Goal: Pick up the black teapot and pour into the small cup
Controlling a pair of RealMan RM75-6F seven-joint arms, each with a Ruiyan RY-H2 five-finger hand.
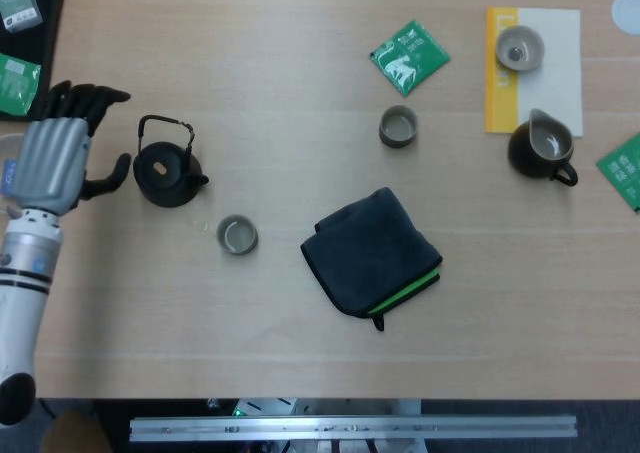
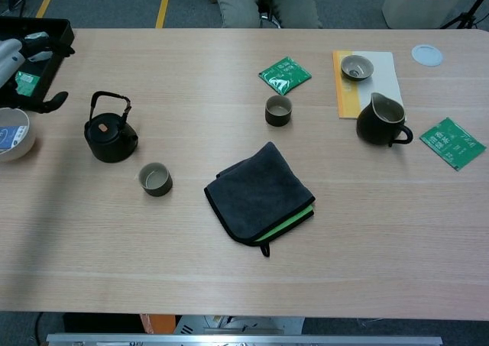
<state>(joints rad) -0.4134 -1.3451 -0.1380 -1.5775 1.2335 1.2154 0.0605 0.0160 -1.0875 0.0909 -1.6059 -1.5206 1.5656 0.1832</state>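
Left hand (image 1: 55, 153): at the left edge of my head view, fingers spread, thumb pointing toward the teapot, holding nothing; a gap separates it from the pot. Right hand: I do not see it in either view.

Black teapot (image 1: 166, 173): upright on the table (image 1: 300, 333) at left centre, handle raised, spout toward lower right.

Small cup (image 1: 237, 234): just lower right of the teapot, apart from it.

Second cup (image 1: 398, 126): upper centre.

Dark cloth (image 1: 371, 253): folded, centre, green edge showing.

Green packet (image 1: 409, 55): above the second cup.

Dark pitcher (image 1: 540, 149): right side, below a shallow bowl (image 1: 519, 47) on a white and yellow card (image 1: 555, 73).

White bowl (image 2: 11, 134): left edge of my chest view.
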